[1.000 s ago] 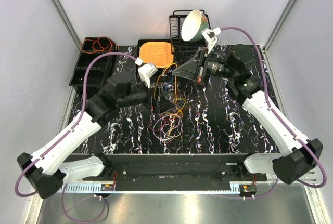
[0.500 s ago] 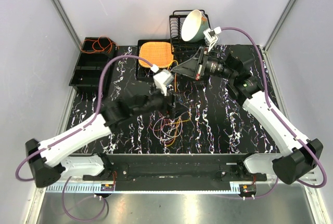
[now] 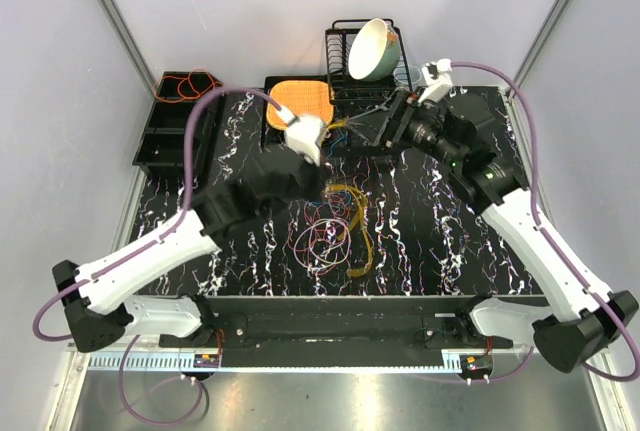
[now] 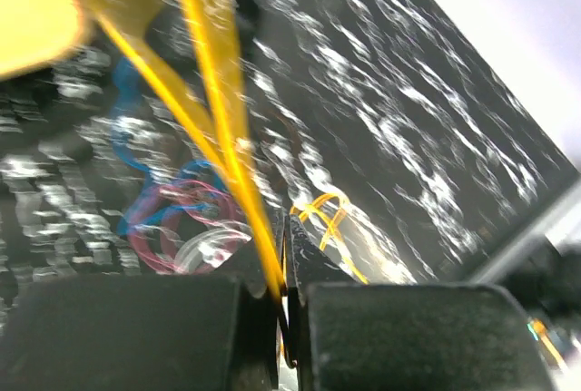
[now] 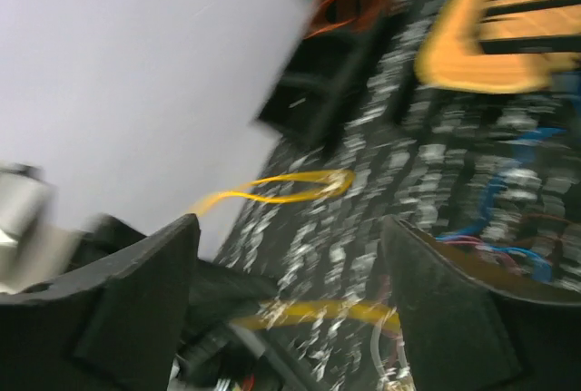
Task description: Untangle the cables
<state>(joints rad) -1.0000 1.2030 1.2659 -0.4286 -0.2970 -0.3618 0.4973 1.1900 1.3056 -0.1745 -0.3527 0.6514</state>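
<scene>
The cables (image 3: 330, 233) lie in a loose tangle on the black marbled table: a yellow coil (image 3: 348, 198), red and purple loops (image 3: 318, 243) and an orange-yellow strand (image 3: 362, 251). My left gripper (image 3: 325, 183) hangs over the tangle's far edge. In the left wrist view it (image 4: 290, 228) is shut on a taut yellow cable (image 4: 227, 137); blue (image 4: 136, 146) and pink loops (image 4: 172, 228) lie below. My right gripper (image 3: 355, 136) is behind the tangle, open (image 5: 290, 264). Blurred yellow strands (image 5: 318, 311) cross between its fingers without being pinched.
A black bin (image 3: 170, 126) at the back left holds an orange cable (image 3: 190, 84). An orange mat (image 3: 300, 101) sits on a black tray behind the tangle. A wire dish rack (image 3: 340, 61) with a tilted bowl (image 3: 372, 48) stands at the back.
My left gripper turned above the tangle and shut on the yellow cable. My right gripper opened, let go and drew back right. The cables sagged and spread on the table.
</scene>
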